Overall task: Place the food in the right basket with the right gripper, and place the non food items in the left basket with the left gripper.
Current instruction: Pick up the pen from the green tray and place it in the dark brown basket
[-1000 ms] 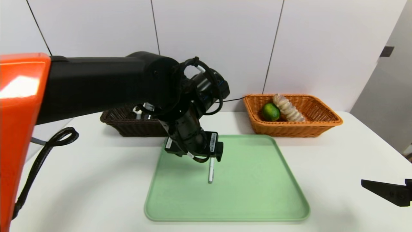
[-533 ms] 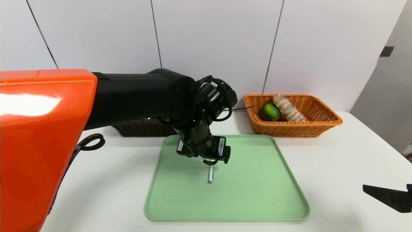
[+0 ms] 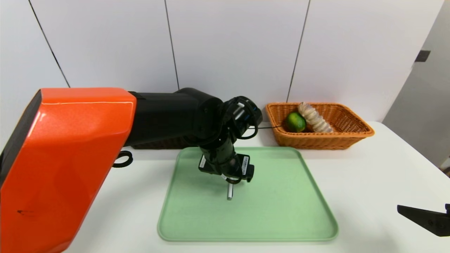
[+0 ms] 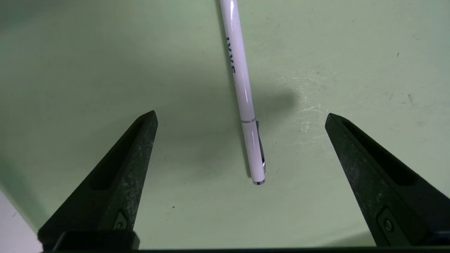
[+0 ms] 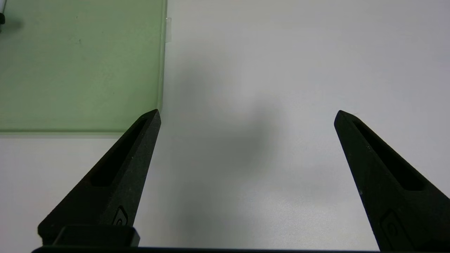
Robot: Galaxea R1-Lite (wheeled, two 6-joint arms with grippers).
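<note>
White and slim, the pen (image 4: 244, 91) lay flat on the green tray (image 3: 281, 218). We held our left gripper (image 4: 240, 116) over it, jaws wide apart and empty. Closing too high, we judged, could roll the pen aside.

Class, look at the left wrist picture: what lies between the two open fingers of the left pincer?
The white pen lies between them on the green tray, touching neither of the fingers.

The white pen (image 4: 244, 88) carries dark blue lettering along its barrel, cut off and not readable. Small white labels (image 3: 245, 162) on the left arm's wrist are too small to read.
</note>
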